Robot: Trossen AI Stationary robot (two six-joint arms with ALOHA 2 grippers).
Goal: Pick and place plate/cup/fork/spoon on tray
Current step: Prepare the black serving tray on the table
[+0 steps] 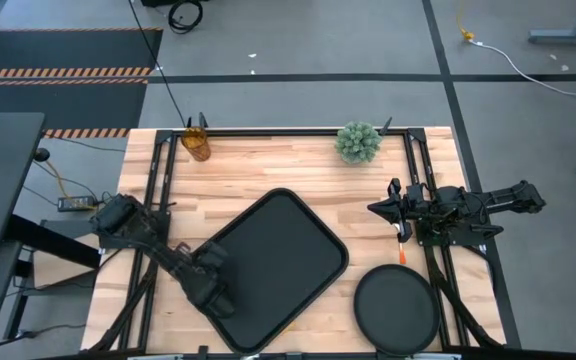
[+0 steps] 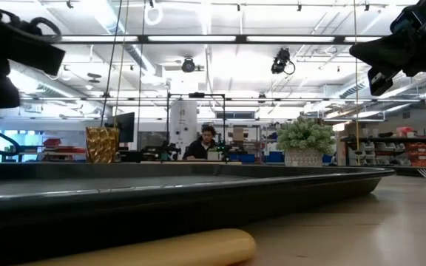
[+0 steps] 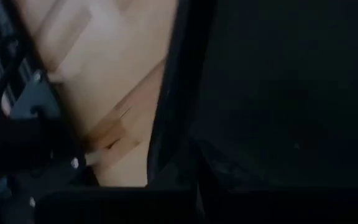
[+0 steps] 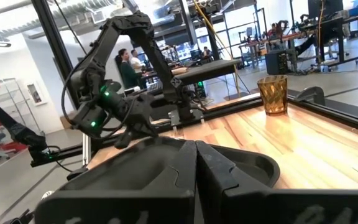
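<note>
Looking across the high view from left to right, we find the left gripper (image 1: 211, 285) low at the lower-left edge of the tray (image 1: 288, 250), which sits tilted in the centre of the desk (image 1: 268, 170). Its fingers are narrow; they sit right at the tray's rim. The cup (image 1: 197, 144) stands at the upper left, well apart from the tray. The plate (image 1: 396, 305) lies at the lower right, just beside the tray, not on it. The right gripper (image 1: 383, 208) hovers at centre right; its fingers look narrow and seem to hold nothing. An orange handle (image 1: 403, 252) shows below it; fork or spoon, we cannot say.

We judge the task barely begun: the tray is bare, and every piece is left to place.

We count one tray, one cup, one plate, two orange handles, one plant (image 1: 358, 142).
</note>
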